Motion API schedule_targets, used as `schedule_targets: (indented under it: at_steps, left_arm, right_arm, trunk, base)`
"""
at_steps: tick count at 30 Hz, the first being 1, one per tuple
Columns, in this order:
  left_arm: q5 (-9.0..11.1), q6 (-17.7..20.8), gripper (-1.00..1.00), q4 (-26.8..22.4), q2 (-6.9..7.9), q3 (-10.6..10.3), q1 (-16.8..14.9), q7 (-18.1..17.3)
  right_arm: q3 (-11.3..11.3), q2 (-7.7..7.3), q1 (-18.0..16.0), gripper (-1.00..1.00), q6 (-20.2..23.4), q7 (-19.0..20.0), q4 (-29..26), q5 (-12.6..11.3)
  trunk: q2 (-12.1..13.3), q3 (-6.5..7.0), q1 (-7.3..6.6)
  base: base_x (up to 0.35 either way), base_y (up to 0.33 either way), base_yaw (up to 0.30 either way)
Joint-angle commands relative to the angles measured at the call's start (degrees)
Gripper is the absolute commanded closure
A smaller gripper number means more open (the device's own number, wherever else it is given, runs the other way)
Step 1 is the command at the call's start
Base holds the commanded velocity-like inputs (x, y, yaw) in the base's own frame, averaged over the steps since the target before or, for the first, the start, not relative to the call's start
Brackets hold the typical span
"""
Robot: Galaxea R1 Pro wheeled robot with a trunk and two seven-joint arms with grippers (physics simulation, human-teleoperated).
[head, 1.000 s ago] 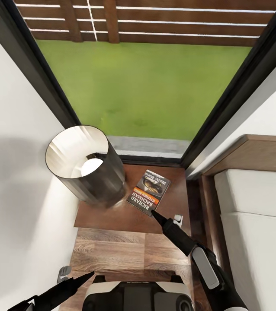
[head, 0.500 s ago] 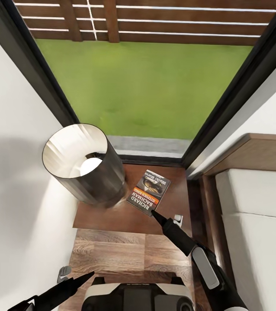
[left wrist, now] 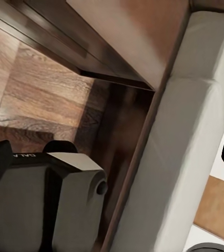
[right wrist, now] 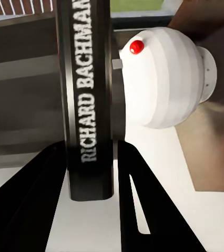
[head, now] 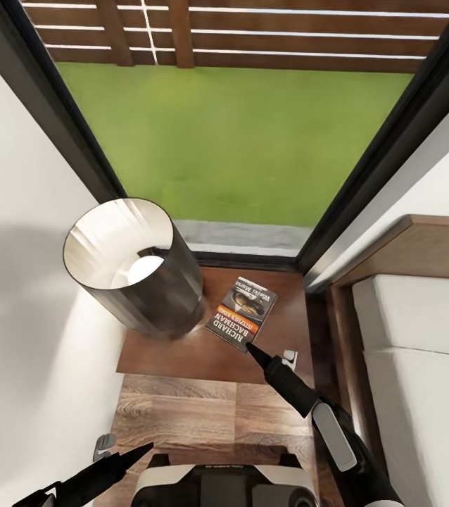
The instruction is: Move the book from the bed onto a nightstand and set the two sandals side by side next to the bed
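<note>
Above the nightstand (head: 182, 352), just beside the lamp (head: 136, 264), we log the book (head: 242, 313) held in the air, its near corner between the fingers of our right gripper (head: 249, 346), which are closed on the spine. Left gripper (head: 140, 449): raised, well above the floor, jaw state not discernible. We judge the book light, thin, slightly flexible, its cover smooth; best held by the spine edge.

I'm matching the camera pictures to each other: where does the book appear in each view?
Head view: book is held above the nightstand, beside the lamp.
Left wrist view: not in it.
Right wrist view: book's spine between the right gripper fingers.
Shared landmark: the right gripper.
</note>
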Motion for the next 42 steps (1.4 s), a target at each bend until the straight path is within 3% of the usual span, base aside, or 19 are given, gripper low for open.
schedule_targets:
  at_steps: [1, 42]
  left_arm:
    - [0.47, 0.6, -1.0, 0.04, 0.03, -0.2, -0.01, -0.18]
    - [0.47, 0.6, -1.0, 0.04, 0.03, -0.2, -0.01, -0.17]
  right_arm:
    - [-0.14, 0.07, -0.02, 1.0, 0.47, 0.05, 0.0, -0.34]
    - [-0.58, 0.18, -0.02, 1.0, 0.3, -0.41, 0.43, -0.42]
  trunk:
    - [-0.44, -0.21, 0.23]
    - [-16.89, -7.57, 9.24]
  base:
    - [0.0, 0.0, 0.0]
    - [0.0, 0.0, 0.0]
